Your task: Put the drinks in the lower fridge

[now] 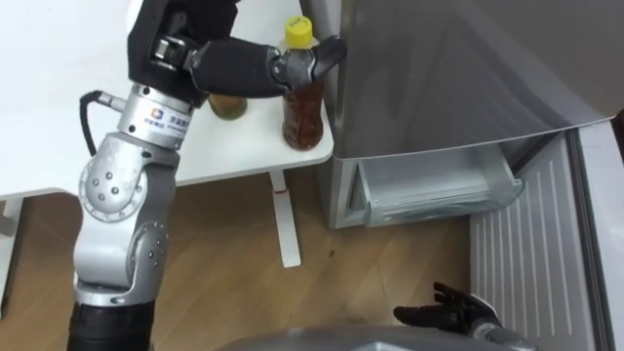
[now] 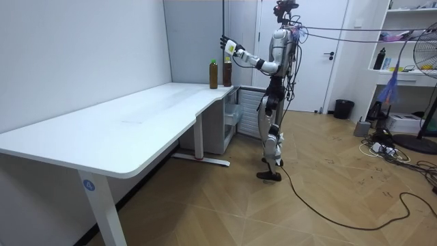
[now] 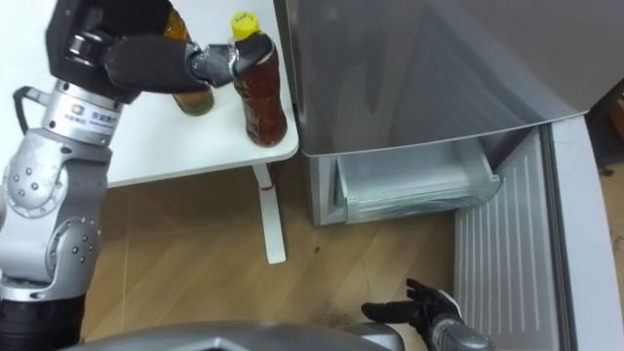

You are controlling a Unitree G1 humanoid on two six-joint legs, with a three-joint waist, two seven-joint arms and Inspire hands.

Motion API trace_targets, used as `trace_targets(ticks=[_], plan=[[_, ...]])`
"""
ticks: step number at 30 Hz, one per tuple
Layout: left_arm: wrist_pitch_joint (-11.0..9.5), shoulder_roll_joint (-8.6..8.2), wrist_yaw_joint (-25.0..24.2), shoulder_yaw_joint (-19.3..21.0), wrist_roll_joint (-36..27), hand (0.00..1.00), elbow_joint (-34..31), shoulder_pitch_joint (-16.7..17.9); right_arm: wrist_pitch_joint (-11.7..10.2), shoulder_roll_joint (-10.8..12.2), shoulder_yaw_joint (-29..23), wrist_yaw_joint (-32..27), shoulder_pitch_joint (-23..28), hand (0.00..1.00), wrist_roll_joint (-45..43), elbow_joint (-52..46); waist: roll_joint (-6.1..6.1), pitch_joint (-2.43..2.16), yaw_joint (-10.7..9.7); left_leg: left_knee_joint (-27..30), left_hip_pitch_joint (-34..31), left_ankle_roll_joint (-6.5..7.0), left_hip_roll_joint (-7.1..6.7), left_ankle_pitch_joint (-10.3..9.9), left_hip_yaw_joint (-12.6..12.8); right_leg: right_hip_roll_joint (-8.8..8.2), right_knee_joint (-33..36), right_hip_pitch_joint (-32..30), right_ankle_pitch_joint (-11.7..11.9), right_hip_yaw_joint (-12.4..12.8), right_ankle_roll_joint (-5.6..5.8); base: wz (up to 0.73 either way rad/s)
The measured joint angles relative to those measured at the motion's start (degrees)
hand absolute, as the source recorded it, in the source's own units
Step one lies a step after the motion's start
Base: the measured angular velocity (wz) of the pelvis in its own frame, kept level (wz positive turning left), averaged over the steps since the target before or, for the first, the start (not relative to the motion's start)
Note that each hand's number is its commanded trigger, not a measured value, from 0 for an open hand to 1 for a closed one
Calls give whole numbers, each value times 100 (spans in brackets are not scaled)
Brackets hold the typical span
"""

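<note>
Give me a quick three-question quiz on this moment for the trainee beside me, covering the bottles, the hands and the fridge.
1. True or false: the yellow-capped bottle is already inside the lower fridge compartment.
2. Which hand has its fingers curled round that bottle's upper part? A) left hand B) right hand C) neither
3. Short answer: where does the second bottle stand?

Key
1. False: it stands on the white table, beside the fridge.
2. A. The right hand hangs open, low by the open lower fridge door.
3. On the white table next to the yellow-capped bottle, partly hidden by the left hand.
</note>
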Motion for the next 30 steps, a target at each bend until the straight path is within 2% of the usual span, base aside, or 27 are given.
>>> trace_targets(ticks=[17,30], plan=[[4,2,20,10,-6,0,293,1,-16,5,0,-142,-15,0,19,66,3,-4,-12,5,22,-19,45,-9,32,35,3,17,14,6,-22,0],[3,4,232,2,-15,0,421,60,-15,5,16,-211,-1,0,11,37,9,-3,-3,2,25,-20,43,-10,32,33,9,24,15,7,-24,0]])
